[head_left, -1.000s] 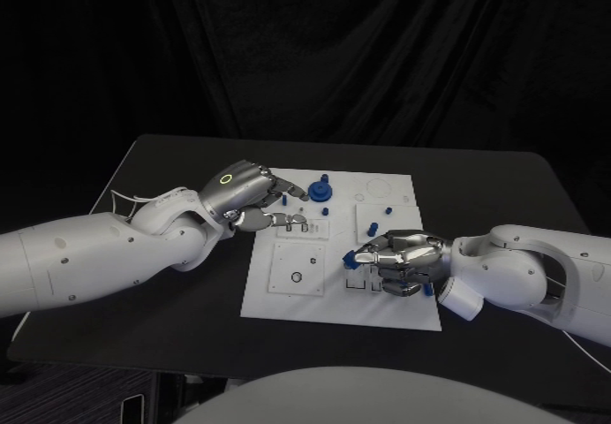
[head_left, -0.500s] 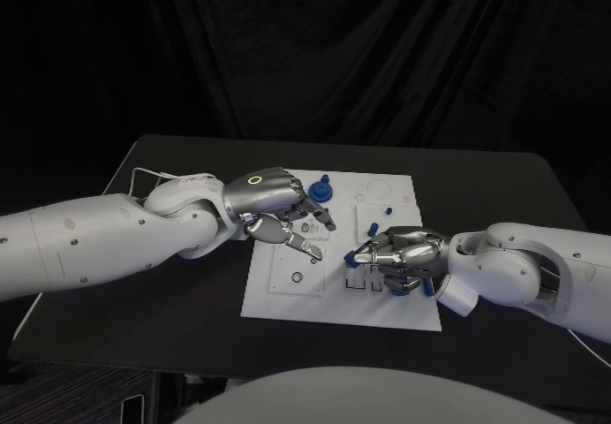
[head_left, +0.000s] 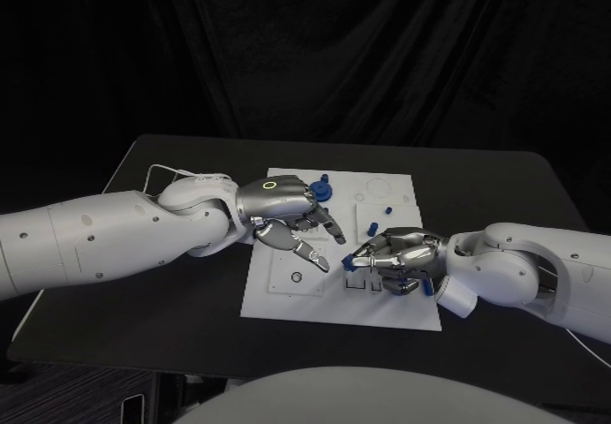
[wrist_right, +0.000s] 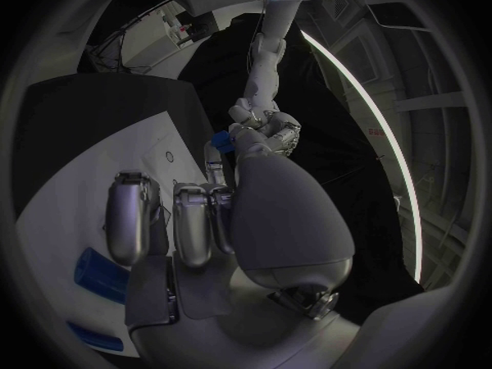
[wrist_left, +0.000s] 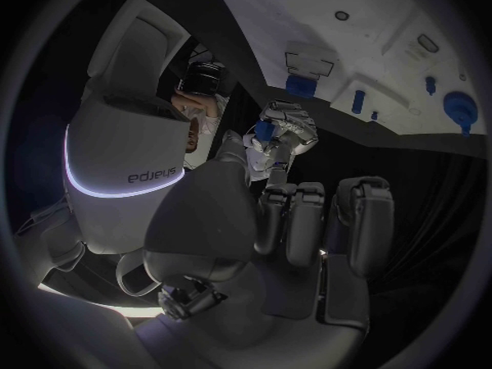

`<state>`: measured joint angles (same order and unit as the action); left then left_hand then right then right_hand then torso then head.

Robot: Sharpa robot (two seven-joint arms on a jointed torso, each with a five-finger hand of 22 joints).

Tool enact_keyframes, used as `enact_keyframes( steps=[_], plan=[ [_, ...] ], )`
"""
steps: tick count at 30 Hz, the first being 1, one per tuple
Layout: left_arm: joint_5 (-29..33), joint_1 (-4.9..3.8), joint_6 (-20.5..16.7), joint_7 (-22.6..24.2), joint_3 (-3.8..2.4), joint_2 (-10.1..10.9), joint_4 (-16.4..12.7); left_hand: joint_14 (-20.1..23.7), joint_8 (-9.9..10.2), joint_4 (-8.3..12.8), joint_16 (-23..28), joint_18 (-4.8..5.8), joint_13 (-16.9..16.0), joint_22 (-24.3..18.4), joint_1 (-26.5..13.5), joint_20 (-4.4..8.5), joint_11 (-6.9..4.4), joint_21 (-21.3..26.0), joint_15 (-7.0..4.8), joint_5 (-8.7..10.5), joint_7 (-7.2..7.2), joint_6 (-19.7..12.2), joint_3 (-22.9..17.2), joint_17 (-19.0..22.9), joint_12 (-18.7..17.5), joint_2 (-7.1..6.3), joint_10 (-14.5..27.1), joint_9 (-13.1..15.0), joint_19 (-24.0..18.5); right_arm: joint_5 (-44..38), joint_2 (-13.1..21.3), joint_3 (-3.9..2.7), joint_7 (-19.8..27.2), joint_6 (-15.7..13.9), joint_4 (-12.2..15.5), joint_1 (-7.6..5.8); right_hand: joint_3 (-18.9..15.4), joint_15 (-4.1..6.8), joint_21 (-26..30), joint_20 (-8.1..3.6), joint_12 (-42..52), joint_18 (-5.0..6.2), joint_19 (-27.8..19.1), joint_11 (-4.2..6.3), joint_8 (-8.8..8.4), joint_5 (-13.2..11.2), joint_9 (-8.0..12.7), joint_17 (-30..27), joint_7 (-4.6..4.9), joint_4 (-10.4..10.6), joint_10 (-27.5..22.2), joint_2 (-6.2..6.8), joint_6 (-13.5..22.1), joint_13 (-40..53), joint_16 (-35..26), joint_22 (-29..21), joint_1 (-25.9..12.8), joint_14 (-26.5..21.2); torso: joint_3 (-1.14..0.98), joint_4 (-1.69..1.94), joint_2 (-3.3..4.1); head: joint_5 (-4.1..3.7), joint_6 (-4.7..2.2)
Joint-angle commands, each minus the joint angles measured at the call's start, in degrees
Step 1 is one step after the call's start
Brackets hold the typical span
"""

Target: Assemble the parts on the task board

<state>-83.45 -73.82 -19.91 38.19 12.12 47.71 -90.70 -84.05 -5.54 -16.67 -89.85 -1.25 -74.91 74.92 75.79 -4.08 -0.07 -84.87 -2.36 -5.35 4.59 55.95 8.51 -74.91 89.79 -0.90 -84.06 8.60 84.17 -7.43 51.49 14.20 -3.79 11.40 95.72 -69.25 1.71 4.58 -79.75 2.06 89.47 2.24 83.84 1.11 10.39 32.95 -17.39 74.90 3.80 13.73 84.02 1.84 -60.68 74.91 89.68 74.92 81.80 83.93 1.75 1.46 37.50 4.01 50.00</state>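
Curling over the board's (head_left: 401, 314) near right part, the right robot hand (head_left: 397, 258) pinches a small blue part (head_left: 348, 261) at its fingertips, with more blue pieces (head_left: 431, 288) just beneath its palm. The left robot hand (head_left: 290, 216) hovers over the board's middle left with fingers spread apart and nothing in them, pointing toward the right one across a narrow gap. Far across the board stand a blue knob (head_left: 320, 188) and small pegs (head_left: 386, 210), while bare table (head_left: 153, 300) runs wide beyond the board's edges on every side.
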Motion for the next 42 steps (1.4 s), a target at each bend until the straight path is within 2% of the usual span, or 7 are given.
enact_keyframes(
  steps=[1, 6, 12, 15, 21, 34, 42],
  plan=[
    [0.7, -0.12, 1.0, -0.7, -0.04, -0.5, 0.4, -6.0, 0.5, 0.1, -0.2, 0.00, -15.1, 13.4, 0.8, 0.25, -0.05, -0.1, -0.28, -1.22, 0.00, -0.6, 0.2, -15.1, 0.2, 0.66, -5.9, 0.1, 2.3, 0.7, 0.0, -0.01, -0.9, 4.1, 0.4, 0.06, -0.2, -0.35, 0.4, 0.07, -0.4, 0.65, -0.2, -0.32, 0.65, 0.2, -9.3, 14.8, -0.34, 0.2, 4.6, -0.60, 0.0, 13.2, 0.2, 11.0, -0.3, 6.0, 0.00, -0.17, 0.08, 0.01, 0.00],
    [0.7, -0.07, 1.1, -1.6, -0.04, -1.3, 0.6, -6.0, 0.9, 0.1, -0.2, 0.02, -15.1, 13.5, 2.1, 0.16, 0.05, -0.2, -0.18, -2.11, 0.11, -1.3, -0.3, -15.1, 0.2, 0.99, -5.9, 0.1, 2.3, 1.8, 0.1, -0.01, -1.6, 6.3, 0.7, 0.06, -0.3, -0.37, 0.5, 0.09, -0.4, 0.69, -0.3, -0.34, 0.64, 0.2, -9.2, 14.8, -0.32, 0.2, 4.6, -0.63, 0.1, 13.1, 0.1, 11.0, -0.3, 6.0, -0.03, -0.05, 0.12, -0.02, 0.00],
    [0.7, 0.01, 1.6, -1.9, -0.04, -1.9, 0.6, -6.0, 1.2, 0.1, -0.2, 0.03, -15.1, 13.5, 3.8, 0.02, 0.20, -0.3, -0.06, -5.84, 0.31, -2.3, -0.9, -15.1, 0.2, 0.98, -5.9, 0.3, 2.4, 2.2, 0.2, -0.01, -2.1, 7.3, 0.9, 0.06, -0.3, -0.39, 0.6, 0.10, -0.4, 0.70, -0.4, -0.36, 0.62, 0.2, -9.2, 14.7, -0.30, 0.2, 4.5, -0.66, 0.2, 13.1, 0.1, 11.0, -0.3, 6.0, 0.05, 0.11, 0.04, -0.12, 0.00],
    [0.7, 0.05, 2.3, -1.8, -0.04, -2.0, 0.3, -6.0, 1.1, 0.1, -0.2, 0.05, -15.1, 13.5, 4.8, -0.01, 0.17, -0.3, -0.06, -8.21, 0.24, -2.3, -1.2, -15.1, 0.2, 0.88, -5.9, 0.5, 2.4, 2.2, 0.1, -0.01, -2.2, 7.1, 0.9, 0.06, -0.3, -0.39, 0.6, 0.10, -0.4, 0.70, -0.4, -0.36, 0.62, 0.2, -9.2, 14.7, -0.30, 0.2, 4.5, -0.66, 0.2, 13.1, 0.1, 11.0, -0.3, 6.0, 0.04, -0.16, 0.00, 0.20, 0.00],
    [0.7, 0.09, 3.7, -1.1, -0.04, -1.9, -0.6, -6.0, 1.0, -0.1, -0.2, 0.05, -15.1, 13.5, 4.0, -0.01, 0.11, -0.3, -0.09, -8.60, 0.11, -2.1, -0.6, -15.1, 0.2, 0.40, -5.9, 0.6, 2.4, 2.3, 0.1, -0.01, -2.4, 6.2, 0.4, 0.06, -0.3, -0.42, 0.6, 0.14, -0.4, 0.71, -0.4, -0.39, 0.61, 0.2, -9.2, 14.8, -0.27, 0.2, 4.6, -0.77, 0.5, 13.2, 0.2, 10.9, -0.2, 6.0, 0.15, 0.02, 0.01, 0.21, 0.00],
    [0.7, 0.10, 4.9, -0.2, -0.04, -0.9, -1.4, -6.0, 0.9, -0.1, -0.2, 0.03, -15.1, 13.5, 2.7, 0.03, -0.01, -0.3, -0.17, -8.54, -0.05, -2.0, 0.3, -15.1, 0.2, 0.14, -5.9, 0.8, 2.4, 2.3, 0.1, -0.01, -3.1, 5.9, 0.1, 0.06, -0.3, -0.44, 0.7, 0.16, -0.4, 0.73, -0.4, -0.40, 0.63, 0.3, -9.1, 14.8, -0.26, 0.1, 4.6, -0.83, 0.6, 13.1, 0.1, 10.9, -0.1, 6.0, 0.03, 0.15, -0.09, 0.01, 0.00],
    [0.7, 0.15, 4.8, -0.3, -0.04, -1.0, -1.0, -6.0, 1.1, 0.1, -0.2, 0.04, -15.1, 13.5, 4.8, 0.04, 0.11, -0.3, -0.11, -12.35, 0.17, -2.5, -0.2, -15.1, 0.2, 1.22, -5.9, 1.0, 2.4, 2.3, -0.2, -0.01, -3.3, 6.0, -0.2, 0.06, -0.3, -0.45, 0.8, 0.17, -0.5, 0.77, -0.5, -0.40, 0.65, 0.4, -9.1, 14.7, -0.25, 0.1, 4.5, -0.86, 0.6, 13.0, 0.1, 10.9, 0.1, 5.9, 0.05, -0.06, -0.11, 0.44, 0.00]
  ],
)
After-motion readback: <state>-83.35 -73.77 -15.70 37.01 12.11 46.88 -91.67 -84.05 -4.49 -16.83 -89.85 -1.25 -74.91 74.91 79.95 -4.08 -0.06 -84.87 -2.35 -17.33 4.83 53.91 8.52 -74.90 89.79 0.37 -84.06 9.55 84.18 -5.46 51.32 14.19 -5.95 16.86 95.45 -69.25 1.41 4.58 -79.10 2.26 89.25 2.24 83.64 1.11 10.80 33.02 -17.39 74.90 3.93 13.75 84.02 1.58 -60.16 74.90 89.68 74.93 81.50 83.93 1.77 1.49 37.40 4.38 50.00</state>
